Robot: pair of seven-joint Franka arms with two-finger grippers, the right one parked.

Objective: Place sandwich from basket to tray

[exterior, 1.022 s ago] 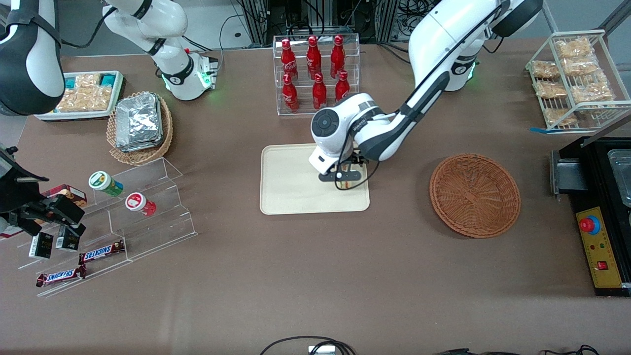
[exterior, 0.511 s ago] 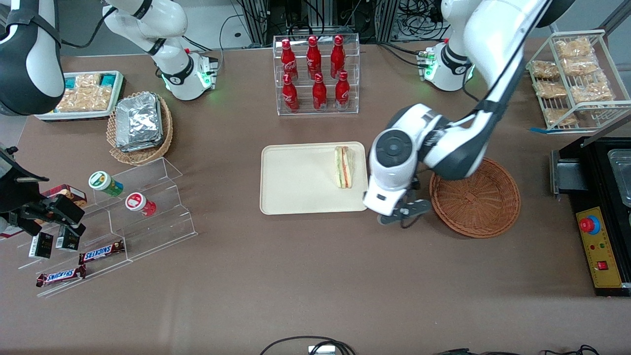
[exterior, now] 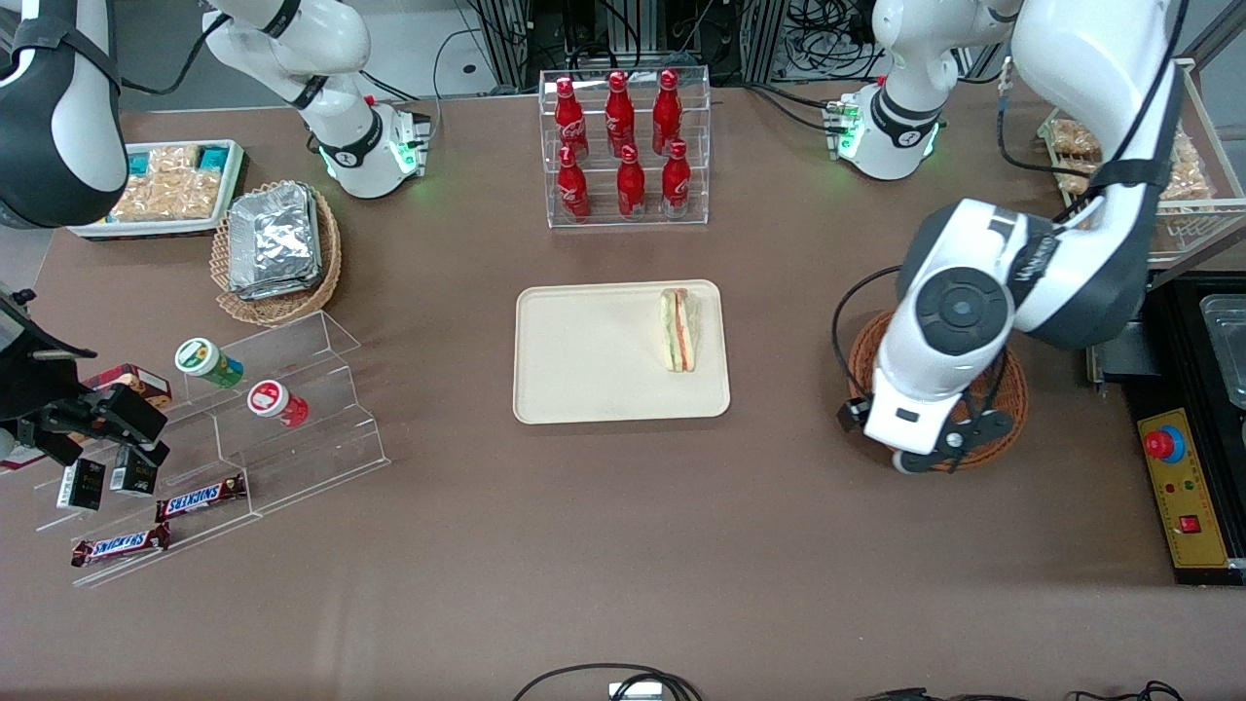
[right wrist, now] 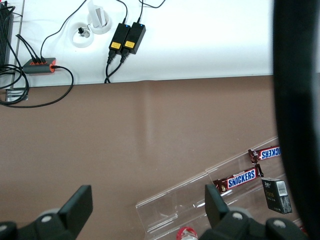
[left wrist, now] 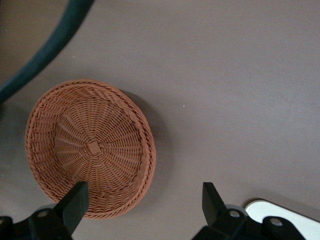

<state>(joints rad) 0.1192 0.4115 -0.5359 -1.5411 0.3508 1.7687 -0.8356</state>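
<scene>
Above basket (left wrist: 90,147), tool (left wrist: 145,202) wide open, holding nothing; sandwich (exterior: 679,329) on tray (exterior: 584,360).

Glossy white left arm with dark grey joint bands, a round grey cap and black cables; its gripper (exterior: 939,458) hangs over the basket, black fingers (left wrist: 75,206) parted.

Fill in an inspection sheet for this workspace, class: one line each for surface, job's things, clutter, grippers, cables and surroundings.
Surface: brown table.
Job's things: sandwich lies on the tray; basket holds nothing.
Clutter: bottle rack, foil packets, Snickers bars, snack rack.
Grippers: gripper open, holding nothing, above the basket's rim.
Cables: black cable loops beside the left arm's wrist.
Surroundings: control box with a red button at the working arm's end.
</scene>
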